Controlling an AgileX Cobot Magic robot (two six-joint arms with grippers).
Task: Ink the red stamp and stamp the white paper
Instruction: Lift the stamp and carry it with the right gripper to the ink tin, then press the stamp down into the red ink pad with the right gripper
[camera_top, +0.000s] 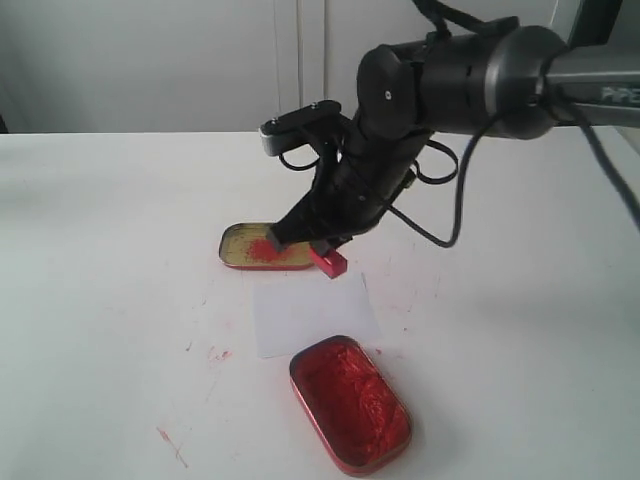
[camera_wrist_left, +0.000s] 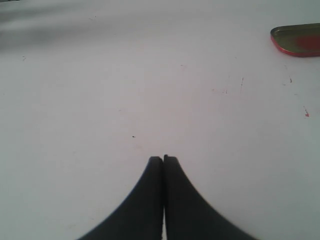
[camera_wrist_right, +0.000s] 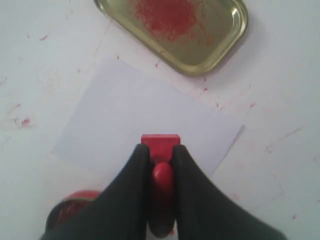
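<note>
My right gripper (camera_wrist_right: 160, 152) is shut on the knob of the small red stamp (camera_wrist_right: 160, 141), whose block end hangs over the white paper (camera_wrist_right: 130, 115). From the exterior view the red stamp (camera_top: 329, 261) sits just above the far edge of the white paper (camera_top: 312, 312), under the right gripper (camera_top: 318, 243). The oval ink tin (camera_top: 349, 401) full of red ink lies at the paper's near side. My left gripper (camera_wrist_left: 163, 159) is shut with nothing in it, over bare table; it does not show in the exterior view.
A shallow gold tin lid (camera_top: 250, 247) with a red smear lies just behind the paper, and the gold lid (camera_wrist_right: 200, 25) also shows in the right wrist view. Red ink specks (camera_top: 170, 444) mark the white table at front left.
</note>
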